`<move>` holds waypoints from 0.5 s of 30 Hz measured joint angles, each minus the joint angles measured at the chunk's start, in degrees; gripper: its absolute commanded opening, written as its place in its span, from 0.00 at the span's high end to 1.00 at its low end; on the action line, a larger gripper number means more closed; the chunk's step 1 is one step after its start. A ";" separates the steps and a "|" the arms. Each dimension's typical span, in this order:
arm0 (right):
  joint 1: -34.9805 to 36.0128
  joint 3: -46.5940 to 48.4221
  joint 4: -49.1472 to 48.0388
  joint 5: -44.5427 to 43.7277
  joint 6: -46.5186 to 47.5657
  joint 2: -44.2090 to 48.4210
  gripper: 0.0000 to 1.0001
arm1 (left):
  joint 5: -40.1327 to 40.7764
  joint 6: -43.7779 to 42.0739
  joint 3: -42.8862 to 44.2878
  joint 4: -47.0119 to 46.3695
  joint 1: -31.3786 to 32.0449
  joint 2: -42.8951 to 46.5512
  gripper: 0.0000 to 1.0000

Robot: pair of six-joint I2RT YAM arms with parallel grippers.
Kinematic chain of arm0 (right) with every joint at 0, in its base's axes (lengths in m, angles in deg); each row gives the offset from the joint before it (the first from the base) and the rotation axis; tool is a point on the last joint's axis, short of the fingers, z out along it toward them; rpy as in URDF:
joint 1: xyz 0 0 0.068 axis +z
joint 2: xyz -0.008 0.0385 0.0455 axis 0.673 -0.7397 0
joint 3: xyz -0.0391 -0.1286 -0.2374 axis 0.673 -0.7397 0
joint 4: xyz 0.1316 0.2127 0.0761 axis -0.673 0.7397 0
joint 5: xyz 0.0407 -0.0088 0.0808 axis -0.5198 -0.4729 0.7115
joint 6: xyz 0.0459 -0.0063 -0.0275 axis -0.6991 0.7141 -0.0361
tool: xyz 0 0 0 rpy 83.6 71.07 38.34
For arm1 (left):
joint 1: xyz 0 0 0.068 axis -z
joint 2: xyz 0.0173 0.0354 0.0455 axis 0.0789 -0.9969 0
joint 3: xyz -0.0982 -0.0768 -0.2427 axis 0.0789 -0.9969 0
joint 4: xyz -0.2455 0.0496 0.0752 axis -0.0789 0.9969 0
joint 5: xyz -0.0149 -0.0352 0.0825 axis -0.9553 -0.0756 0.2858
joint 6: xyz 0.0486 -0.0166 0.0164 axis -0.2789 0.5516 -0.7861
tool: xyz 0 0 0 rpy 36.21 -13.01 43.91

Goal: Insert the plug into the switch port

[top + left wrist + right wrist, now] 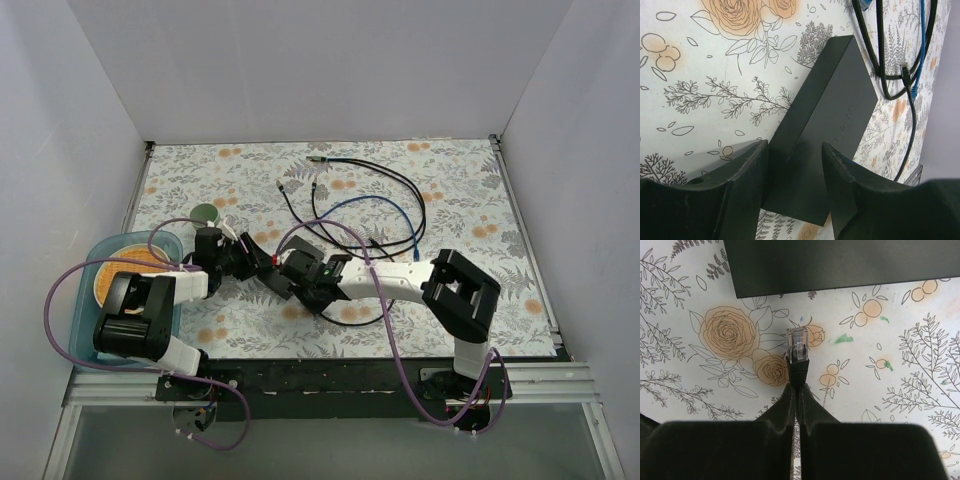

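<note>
Left fingers (pixel 747 180), partly spread, clamp both sides of the single flat, dark grey rectangular box (pixel 835 100), which rests on the floral-patterned counter (pixel 700 65). Right fingers (pixel 785 410), closed together, pinch the black boot of the single clear-tipped cable plug (pixel 797 347). The plug points at the box's long edge, near it but apart. That edge is too dark to show detail.
</note>
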 measured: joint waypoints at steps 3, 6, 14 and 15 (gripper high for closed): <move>0.00 0.13 0.46 0.20 0.15 -0.35 0.99 | -0.48 -0.13 -0.63 -1.25 -0.15 0.00 0.54; 0.00 0.74 0.74 0.28 0.31 -0.76 0.99 | -0.79 -0.28 -0.76 -1.60 -0.15 0.00 0.54; 0.00 3.85 1.01 0.39 0.94 -3.65 0.99 | -2.23 -0.28 -0.85 -2.21 -0.15 -0.52 0.54; 0.00 4.13 1.14 0.37 0.94 -3.85 0.99 | -2.27 -0.28 -0.92 -2.27 -0.15 -0.52 0.54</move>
